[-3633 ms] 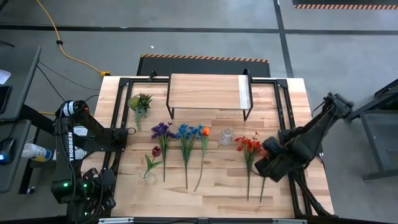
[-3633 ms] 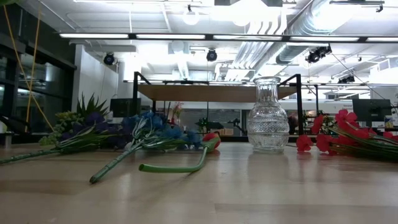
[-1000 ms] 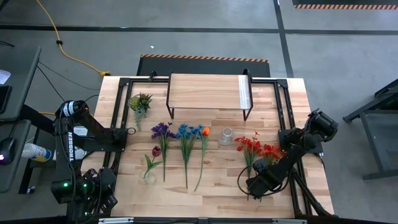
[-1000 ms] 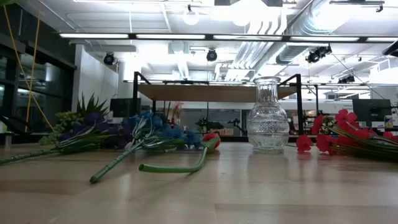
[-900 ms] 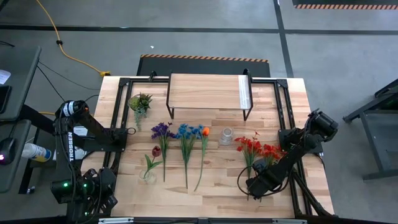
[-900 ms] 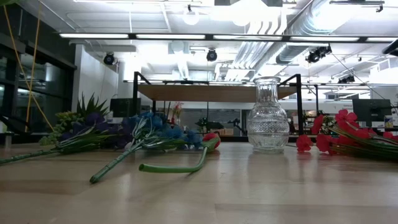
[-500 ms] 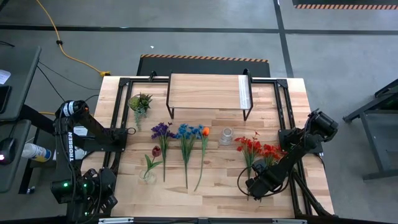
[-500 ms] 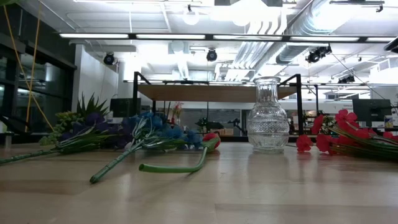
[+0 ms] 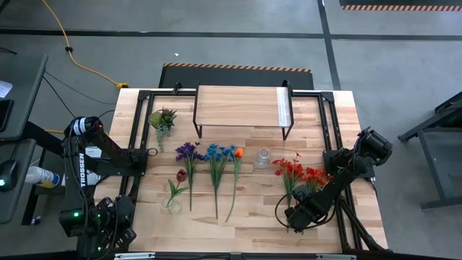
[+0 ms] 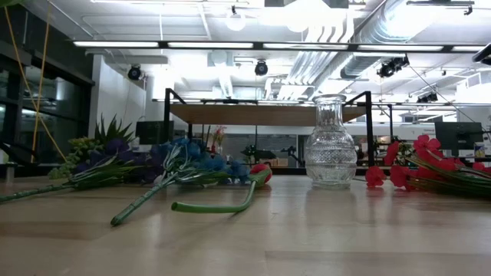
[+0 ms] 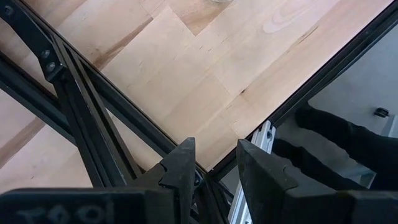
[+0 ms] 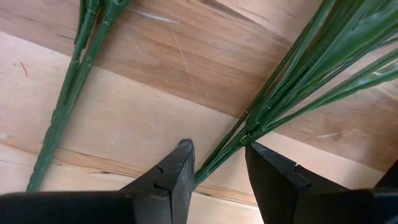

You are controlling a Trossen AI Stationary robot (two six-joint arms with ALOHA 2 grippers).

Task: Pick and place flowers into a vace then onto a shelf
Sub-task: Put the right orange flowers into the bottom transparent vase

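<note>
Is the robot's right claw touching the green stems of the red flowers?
Cannot tell. In the right wrist view the green stems pass between the right gripper's two fingers, but a sliver of table seems to show beside them, so contact isn't plain.

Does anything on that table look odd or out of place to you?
One thing: the orange flower has a bent stem, curling back on the tabletop, while the other flowers lie straight, except a dark red one standing in a small glass vase. The other glass vase stands upright and empty. Nothing spilled.
</note>
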